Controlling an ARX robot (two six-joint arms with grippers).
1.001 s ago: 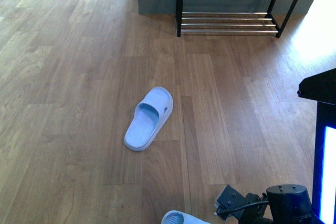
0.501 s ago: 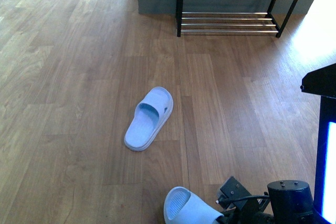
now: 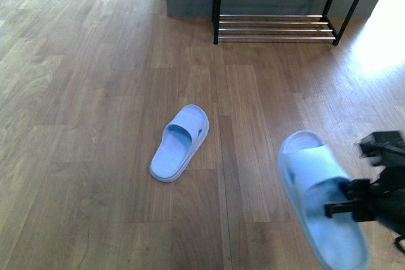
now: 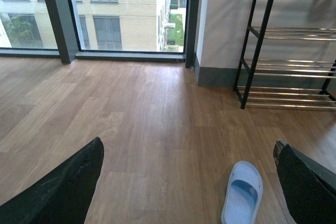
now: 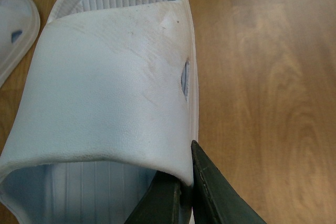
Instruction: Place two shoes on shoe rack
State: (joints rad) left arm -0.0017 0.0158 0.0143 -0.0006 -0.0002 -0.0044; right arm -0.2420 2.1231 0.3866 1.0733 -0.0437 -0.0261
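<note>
Two pale blue slides are in view, both plain moulded sandals with a broad strap; the held slide [image 3: 319, 194] hangs clear of the floor [image 3: 95, 93] at the lower right of the front view, lengthwise away from the robot and tipped a little to one side; the right gripper [image 3: 347, 202] meets it from its right flank, at the strap, with the dark arm behind it blurred; in the right wrist view the held slide [image 5: 110, 87] fills most of the picture, and the right gripper [image 5: 190, 182] is pinched on the strap's edge, one dark finger [image 5: 160, 203] tucked under the strap against the footbed and the other [image 5: 218, 198] pressed on the outside; the strap shows grey scuffs and a small slot near that edge; the other slide [image 3: 180, 142] lies flat on the floor, sole down, near the middle of the front view, toe turned away and slightly rightward, well apart from the held slide and to its left; a corner of it [image 5: 16, 30] also shows in the right wrist view, beside the held one; the rack [image 3: 278, 4] stands against the far wall, black uprights with chrome rods, well apart from both slides; the left gripper [image 4: 187, 145] is spread wide with nothing in it, its two dark fingers [image 4: 63, 192] at the picture's edges, and the other slide [image 4: 242, 192] lies on the floor between them, apart from both.
</note>
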